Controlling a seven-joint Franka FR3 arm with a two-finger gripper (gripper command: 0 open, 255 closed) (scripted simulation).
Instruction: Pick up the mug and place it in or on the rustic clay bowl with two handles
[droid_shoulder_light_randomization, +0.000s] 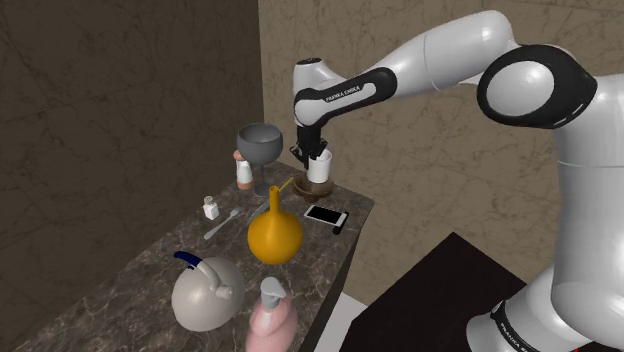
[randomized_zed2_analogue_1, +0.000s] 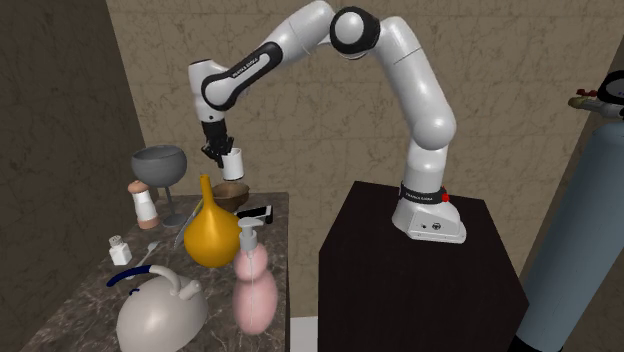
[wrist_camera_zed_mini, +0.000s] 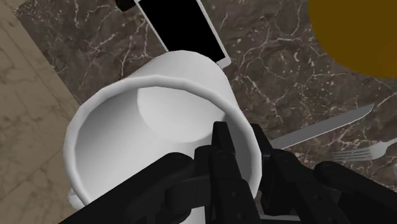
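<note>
The claw (droid_shoulder_light_randomization: 316, 150) pinched the wall of the white mug (droid_shoulder_light_randomization: 320, 166), one finger inside the rim and the other outside, as the wrist view showed (wrist_camera_zed_mini: 245, 137). The mug (wrist_camera_zed_mini: 159, 95) hung upright, its open mouth facing up, directly over the brown bowl (droid_shoulder_light_randomization: 317, 187), its base close to the bowl's rim; whether it touched the bowl could not be told. The bowl (randomized_zed2_analogue_1: 233, 192) sat at the far end of the dark marble surface (droid_shoulder_light_randomization: 110, 300). Just beside the bowl, toward the stand, lay a phone (droid_shoulder_light_randomization: 326, 216). Nearer the camera than the bowl stood an orange long-necked vase (droid_shoulder_light_randomization: 274, 235). A grey goblet (droid_shoulder_light_randomization: 259, 143) stood near the bowl, on the shoulder view's left of it.
</note>
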